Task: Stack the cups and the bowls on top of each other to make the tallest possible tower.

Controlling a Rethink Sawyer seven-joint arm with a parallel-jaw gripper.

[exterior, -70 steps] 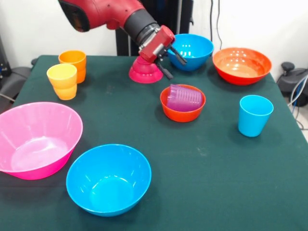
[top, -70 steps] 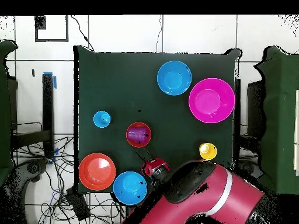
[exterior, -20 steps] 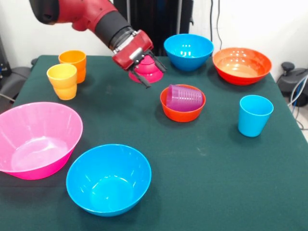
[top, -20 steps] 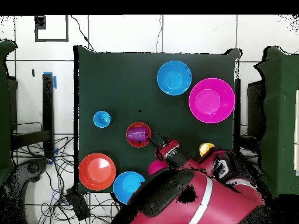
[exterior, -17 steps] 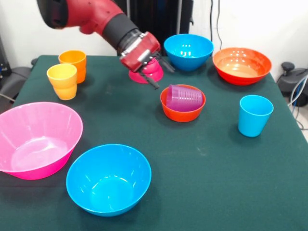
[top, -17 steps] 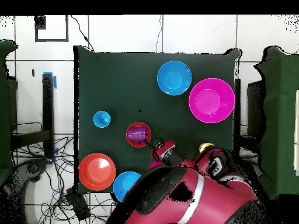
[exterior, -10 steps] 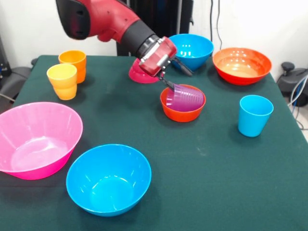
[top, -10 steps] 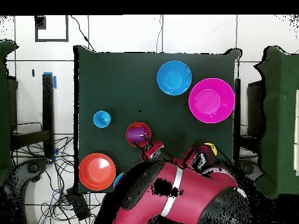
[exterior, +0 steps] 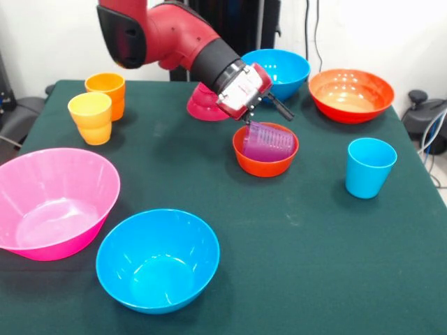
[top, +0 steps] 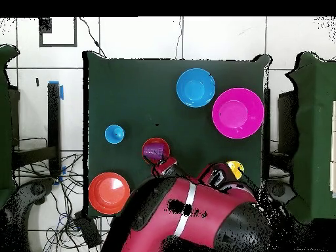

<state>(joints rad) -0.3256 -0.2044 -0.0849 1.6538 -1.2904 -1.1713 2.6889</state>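
Observation:
The ribbed purple cup (exterior: 268, 142) lies on its side in the small orange-red bowl (exterior: 265, 163). My gripper (exterior: 267, 117) is open just above the cup's far end, with one finger on each side of it. The magenta bowl (exterior: 204, 105) stands upside down behind the arm. In the overhead view the gripper (top: 165, 164) sits at the edge of the orange-red bowl (top: 147, 157) that holds the purple cup (top: 155, 151). The light blue cup (exterior: 369, 166) stands to the right. The orange cup (exterior: 106, 86) and the yellow-orange cup (exterior: 91, 117) stand at the far left.
A blue bowl (exterior: 288, 71) and the wide orange bowl (exterior: 350, 94) stand at the back. The large pink bowl (exterior: 54, 202) and a second blue bowl (exterior: 157, 259) stand at the front left. In the overhead view the arm hides the magenta bowl and one blue bowl.
My gripper has moved from the upside-down magenta bowl over to the orange-red bowl and now straddles the purple cup. The bowls and cups have not moved.

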